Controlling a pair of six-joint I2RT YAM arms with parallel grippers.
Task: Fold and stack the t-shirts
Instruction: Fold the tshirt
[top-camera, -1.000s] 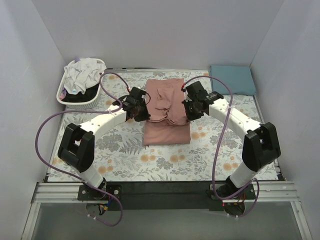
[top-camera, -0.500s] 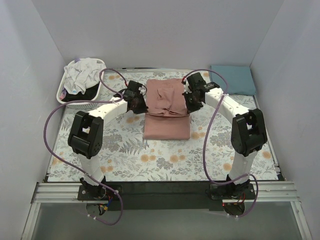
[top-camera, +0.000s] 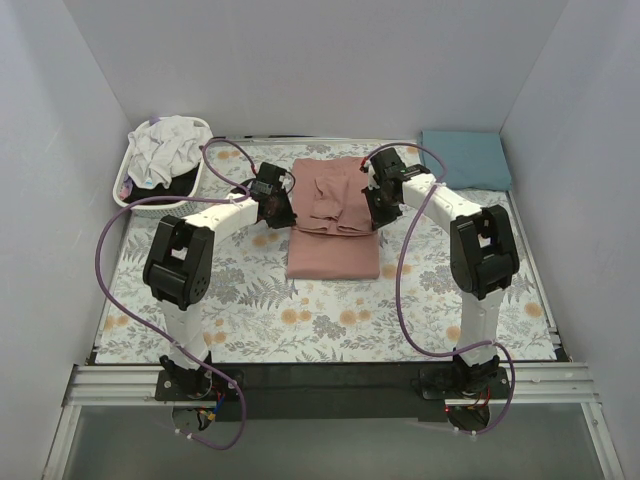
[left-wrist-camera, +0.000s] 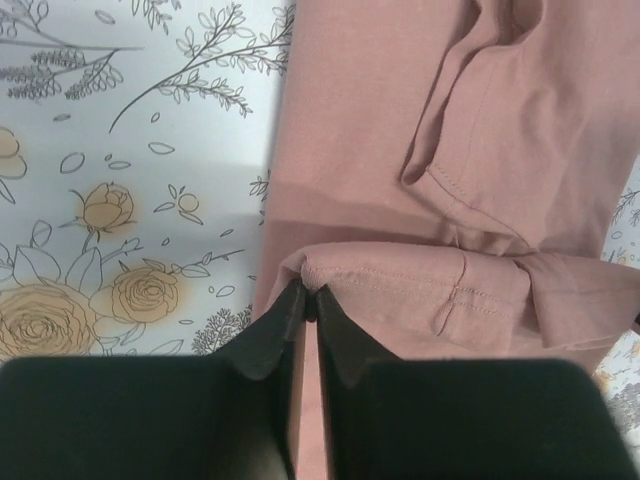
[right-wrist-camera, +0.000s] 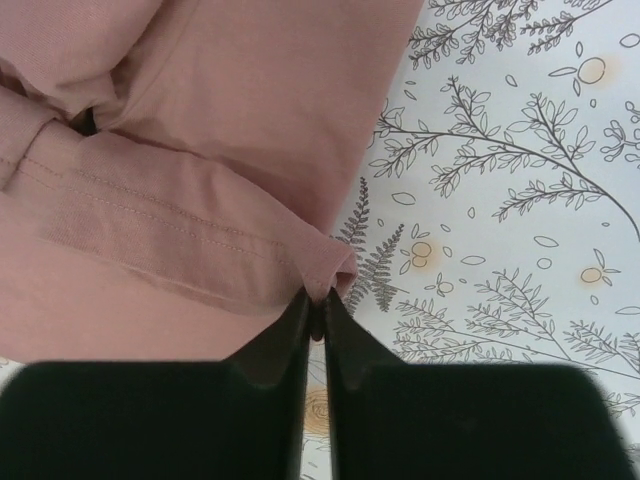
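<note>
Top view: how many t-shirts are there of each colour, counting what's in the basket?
pink t-shirt: 1
teal t-shirt: 1
white t-shirt: 1, in the basket
dark t-shirt: 1, under the white one
Total: 4 visible; the basket pile may hide more.

Bright, even light is cast; soft shadow is thrown beside the pink t-shirt (left-wrist-camera: 500, 120) ahead of the blurred left gripper (left-wrist-camera: 305, 295).

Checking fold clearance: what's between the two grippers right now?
Only the pink tee, its folded edge pinched by left gripper and right gripper; shows in the top view.
</note>
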